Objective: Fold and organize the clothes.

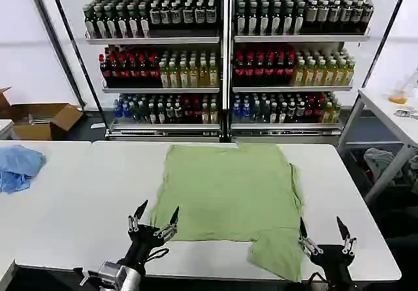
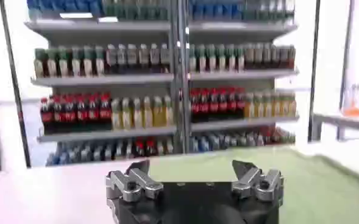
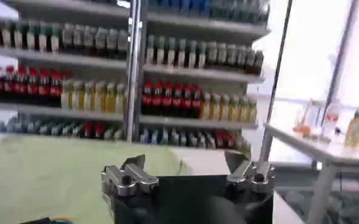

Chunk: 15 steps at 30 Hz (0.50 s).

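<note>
Two grippers (fingers spread), polo shirt point(image 1: 232, 190) between

Pretty plain white-walled room, with a big metal shelving unit point(image 1: 225, 56) at the back packed with rows of drink bottles point(image 1: 163, 69). A white table point(image 1: 65, 199) takes up the foreground, another white table point(image 1: 392, 118) stands off to the right, and an open cardboard box point(image 1: 40, 120) sits on the dark floor at the left.
</note>
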{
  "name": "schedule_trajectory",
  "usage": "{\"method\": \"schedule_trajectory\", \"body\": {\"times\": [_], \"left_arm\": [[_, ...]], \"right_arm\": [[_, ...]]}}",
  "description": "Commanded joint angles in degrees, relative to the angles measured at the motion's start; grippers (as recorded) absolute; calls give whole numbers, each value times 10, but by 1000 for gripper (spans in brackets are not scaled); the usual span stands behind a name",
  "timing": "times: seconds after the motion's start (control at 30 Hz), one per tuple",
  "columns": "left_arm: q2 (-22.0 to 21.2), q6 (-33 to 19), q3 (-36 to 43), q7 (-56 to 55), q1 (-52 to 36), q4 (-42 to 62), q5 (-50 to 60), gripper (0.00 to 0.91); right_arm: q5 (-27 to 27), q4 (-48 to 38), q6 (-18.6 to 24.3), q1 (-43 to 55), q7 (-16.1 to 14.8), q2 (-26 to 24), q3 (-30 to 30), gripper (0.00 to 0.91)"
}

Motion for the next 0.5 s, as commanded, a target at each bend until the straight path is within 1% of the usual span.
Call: {"method": "schedule_trajectory", "body": {"times": [0.03, 0.1, 0.13, 0.37, 0.5], "left_arm": [[53, 141, -2, 0, -14, 37, -8, 907], [56, 151, 0, -7, -25, 49, -12, 907], [58, 153, 0, -19, -30, 55, -24, 907], [64, 153, 5, -33, -62, 104, -39, 907], [64, 153, 6, -43, -75, 114, -83, 907]], "right_arm": [[21, -17, -116, -26, 18, -15, -10, 907], [21, -19, -117, -23, 18, -13, -15, 907], [21, -20, -121, -17, 20, -12, -28, 907], [22, -53, -134, 17, 26, -14, -67, 907], [32, -61, -132, 23, 38, -7, -82, 907]]}}
